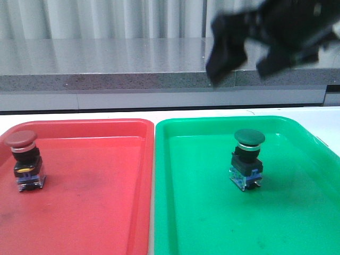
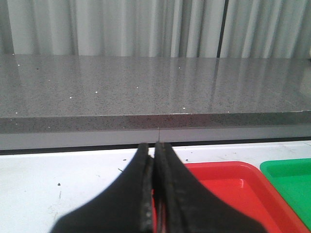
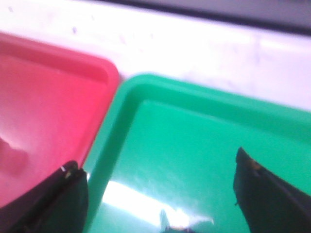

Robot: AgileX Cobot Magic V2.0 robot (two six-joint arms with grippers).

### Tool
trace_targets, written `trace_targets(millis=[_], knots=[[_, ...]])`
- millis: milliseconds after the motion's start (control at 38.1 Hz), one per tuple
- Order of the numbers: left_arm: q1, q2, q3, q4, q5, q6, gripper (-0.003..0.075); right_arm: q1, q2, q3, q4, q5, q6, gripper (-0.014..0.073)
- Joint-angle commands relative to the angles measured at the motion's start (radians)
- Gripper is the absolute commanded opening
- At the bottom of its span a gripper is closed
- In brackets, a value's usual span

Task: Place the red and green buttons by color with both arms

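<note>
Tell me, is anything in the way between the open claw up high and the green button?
Nothing visible is. The right tool hangs open above the green tray, and the green button stands alone on it, upright, with only air above its cap. The red button sits apart on the red tray.

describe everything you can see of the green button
The green button is a mushroom-head push switch: a dark green domed cap on a silver collar, over a black body with a blue base and small metal terminals. It looks like plastic with metal fittings. It stands upright, slightly turned, on the floor of the green tray, towards the far half. Only the tray touches it; the right gripper hangs open, high above, well clear.
</note>
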Motion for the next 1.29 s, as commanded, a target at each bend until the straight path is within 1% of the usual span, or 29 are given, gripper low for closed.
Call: trace_targets(millis=[0,53,131,184,263,342,420,526,604,709,736,841,1025,1156,1261], knots=[[0.001,0.011,-0.024,0.000,-0.086,-0.011,-0.0020,-0.028,-0.075,-0.077,0.003,-0.045,-0.001,0.0541],[0.001,0.011,-0.024,0.000,-0.086,-0.011,-0.0020,-0.046,-0.089,-0.092,-0.001,-0.045,-0.001,0.0464],[0.001,0.011,-0.024,0.000,-0.086,-0.011,-0.0020,-0.078,-0.113,-0.105,-0.002,-0.044,-0.001,0.0308],[0.001,0.011,-0.024,0.000,-0.086,-0.011,-0.0020,-0.101,-0.129,-0.106,-0.003,-0.041,-0.001,0.0220],[0.001,0.011,-0.024,0.000,-0.086,-0.011,-0.0020,-0.143,-0.157,-0.106,-0.019,-0.014,-0.002,0.0111],[0.001,0.011,-0.024,0.000,-0.086,-0.011,-0.0020,-0.183,-0.184,-0.106,-0.036,0.008,-0.002,0.0028],[0.001,0.011,-0.024,0.000,-0.086,-0.011,-0.0020,-0.238,-0.219,-0.106,-0.055,0.039,-0.002,-0.0020],[0.001,0.011,-0.024,0.000,-0.086,-0.011,-0.0020,-0.287,-0.279,-0.091,-0.064,0.073,-0.002,-0.0038],[0.001,0.011,-0.024,0.000,-0.086,-0.011,-0.0020,-0.297,-0.349,-0.042,-0.086,0.045,-0.009,-0.0039],[0.001,0.011,-0.024,0.000,-0.086,-0.011,-0.0020,-0.295,-0.468,0.076,-0.146,-0.044,-0.009,-0.0039],[0.001,0.011,-0.024,0.000,-0.086,-0.011,-0.0020,-0.295,-0.507,0.126,-0.155,-0.064,-0.009,-0.0039],[0.001,0.011,-0.024,0.000,-0.086,-0.011,-0.0020,-0.295,-0.655,0.283,-0.156,-0.142,-0.009,-0.0039],[0.001,0.011,-0.024,0.000,-0.086,-0.011,-0.0020,-0.295,-0.954,0.518,-0.156,-0.157,-0.009,-0.0039],[0.001,0.011,-0.024,0.000,-0.086,-0.011,-0.0020,-0.295,-1.119,0.612,-0.156,-0.156,-0.009,-0.0039],[0.001,0.011,-0.024,0.000,-0.086,-0.011,-0.0020,-0.295,-1.214,0.646,-0.156,-0.156,-0.009,-0.0039]])
